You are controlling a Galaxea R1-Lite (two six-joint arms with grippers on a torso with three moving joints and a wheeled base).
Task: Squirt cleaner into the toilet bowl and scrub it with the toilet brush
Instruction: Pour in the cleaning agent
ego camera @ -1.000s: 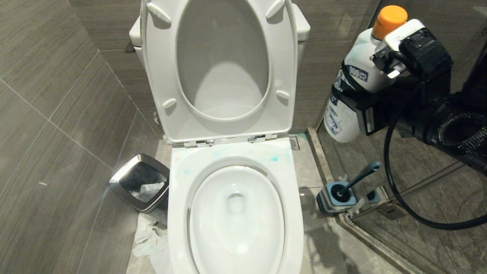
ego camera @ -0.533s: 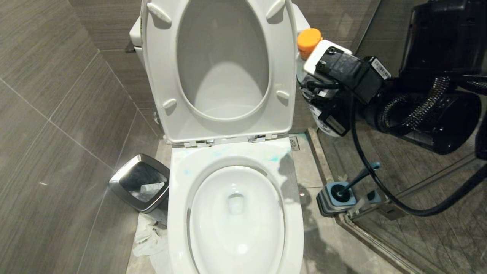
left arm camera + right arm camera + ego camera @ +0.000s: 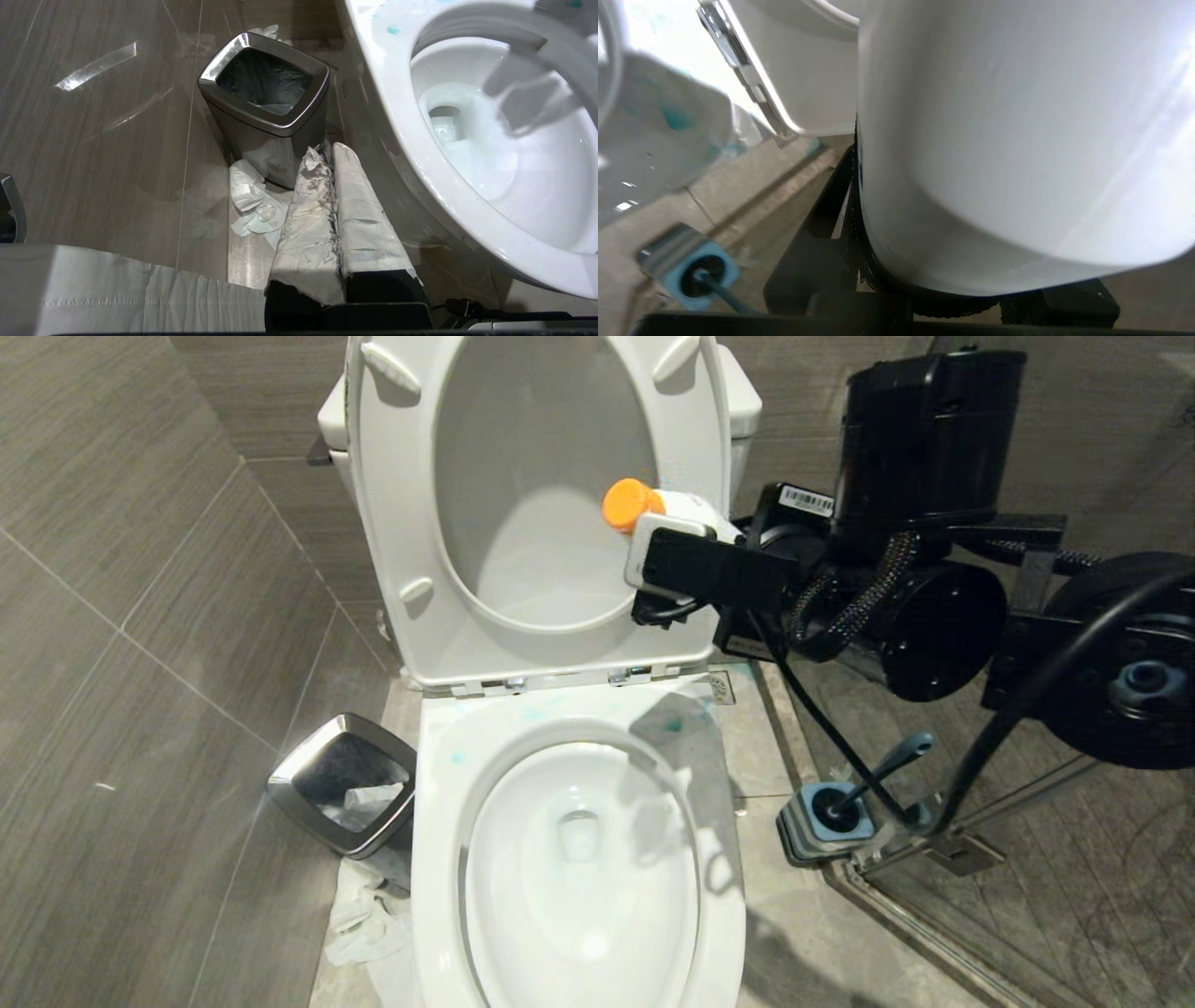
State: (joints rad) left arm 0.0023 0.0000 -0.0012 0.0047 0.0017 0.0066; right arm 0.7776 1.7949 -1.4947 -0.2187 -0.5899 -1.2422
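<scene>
1. Right gripper (image 3: 686,537) clamped on the white cleaner bottle (image 3: 686,509); bottle tipped near level, orange cap (image 3: 625,504) pointing toward the raised seat and lid (image 3: 392,523), high over the rear rim on the robot's right.
2. Toilet bowl (image 3: 439,859) open. Faint turquoise smears of cleaner (image 3: 672,721) on the back rim; no fresh stream visible. Squirt judged not yet made into the basin.
3. Toilet brush (image 3: 882,770) untouched, leaning in its square holder (image 3: 794,831) on the floor to the right of the bowl. Scrubbing entirely outstanding.
4. Left gripper (image 3: 334,205) low beside the bowl, paper-wrapped fingers pressed together, nothing between them.
5. Surroundings: steel-rimmed waste bin (image 3: 299,784) left of the bowl, crumpled tissue (image 3: 359,919) on the floor beside it.
6. Obstruction risk: raised seat close behind the cap; cable (image 3: 822,728) hanging over the brush.
</scene>
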